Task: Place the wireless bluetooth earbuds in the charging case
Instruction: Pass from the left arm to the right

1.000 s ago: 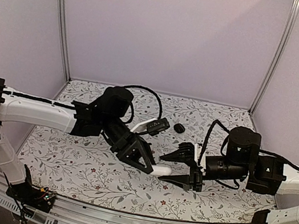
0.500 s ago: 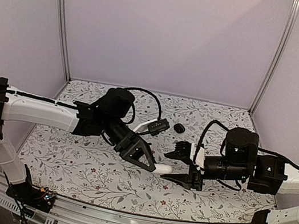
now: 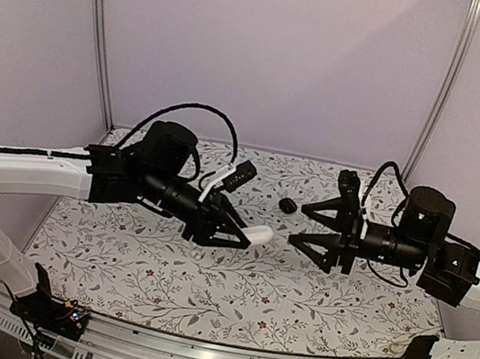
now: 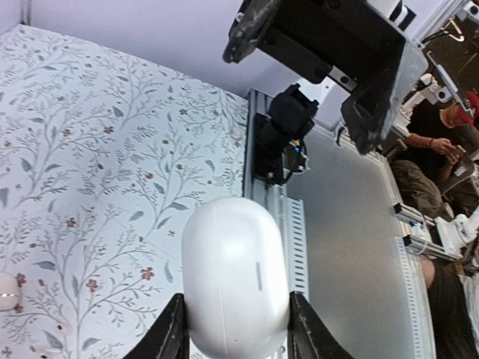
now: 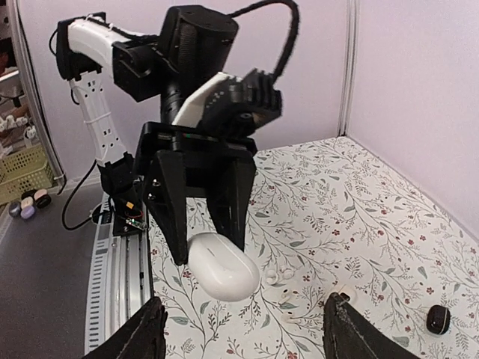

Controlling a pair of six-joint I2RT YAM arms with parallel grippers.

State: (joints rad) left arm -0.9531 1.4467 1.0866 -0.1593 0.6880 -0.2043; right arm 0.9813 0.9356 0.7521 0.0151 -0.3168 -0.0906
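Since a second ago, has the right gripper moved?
Yes. The right gripper shifted up the top view, from below the small black case to level with it.

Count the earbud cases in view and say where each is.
2. A white case is pinched between the left arm's fingers. A black case lies on the table beyond it. Others may be hidden.

The cloth table covering [image 3: 157, 281] is white, printed with grey-green leafy vines and small dark-red blossoms. The glossy rounded plastic charging case [image 4: 234, 277] is white with one faint grey line. The small pebble-shaped case [image 3: 288, 205] is black. The tiny stemmed earbuds [image 5: 271, 277] are white. The left gripper [image 3: 244, 234] and right gripper [image 3: 299, 224] are black; the arm links [image 3: 27, 175] white with black joints. The enclosure walls [image 3: 271, 55] are pale lilac, the metal frame posts [image 3: 98, 34] silver.
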